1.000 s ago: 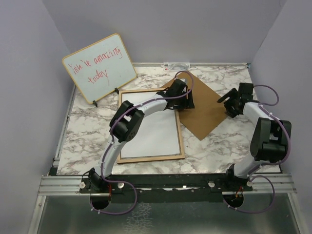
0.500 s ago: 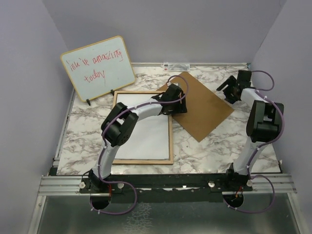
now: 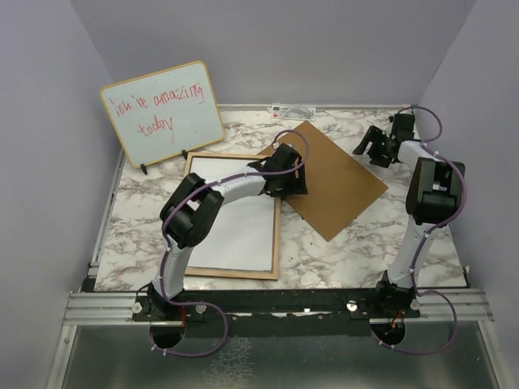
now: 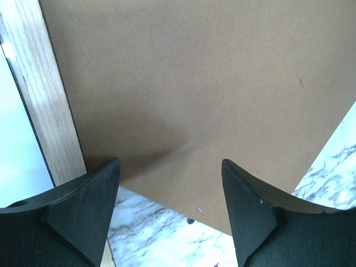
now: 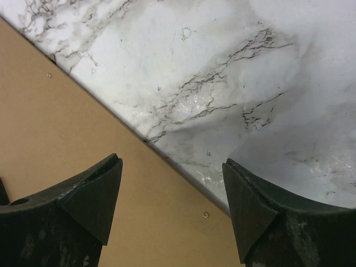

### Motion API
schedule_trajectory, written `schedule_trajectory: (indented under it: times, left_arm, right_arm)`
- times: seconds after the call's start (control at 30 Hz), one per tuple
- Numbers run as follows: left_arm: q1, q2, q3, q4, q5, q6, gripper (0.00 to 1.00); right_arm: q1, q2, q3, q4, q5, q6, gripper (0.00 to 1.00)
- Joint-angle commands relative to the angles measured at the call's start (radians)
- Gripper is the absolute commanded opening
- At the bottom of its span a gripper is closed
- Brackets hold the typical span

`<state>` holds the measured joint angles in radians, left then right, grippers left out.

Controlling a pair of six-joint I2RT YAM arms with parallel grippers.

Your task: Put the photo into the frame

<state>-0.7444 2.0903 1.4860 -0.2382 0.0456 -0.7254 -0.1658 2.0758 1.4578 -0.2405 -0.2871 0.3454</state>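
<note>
The frame point(image 3: 278, 243) lies flat with its light wood face up, left of centre. A plain white sheet point(image 3: 239, 231) fills its opening, which looks like the photo lying print-down; no printed side shows. My left gripper point(image 3: 290, 185) hangs open over the frame's right rail point(image 4: 44, 94) and the near edge of the brown board point(image 4: 194, 83), with nothing between its fingers point(image 4: 170, 160). My right gripper point(image 3: 366, 144) stands open above the board's far right edge point(image 5: 67, 167), also empty point(image 5: 172, 159).
The brown board point(image 3: 336, 178) lies diagonally on the marble table point(image 3: 357, 243), its left corner by the frame's top right corner. A whiteboard point(image 3: 162, 113) with red handwriting leans at the back left. Grey walls close the sides and back.
The frame has slid left and turned square to the table. The left gripper moved left with it. The right gripper drew back toward the far edge. The whiteboard shifted slightly left.
</note>
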Motion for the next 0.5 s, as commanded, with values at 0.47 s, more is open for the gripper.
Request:
schedule_trajectory:
  times: [0.47]
  left_arm:
    - [-0.059,0.018,-0.079,-0.186,0.037,-0.079,0.77]
  right_arm:
    - [-0.016,0.004,-0.106,-0.111,-0.244,-0.192,0.77]
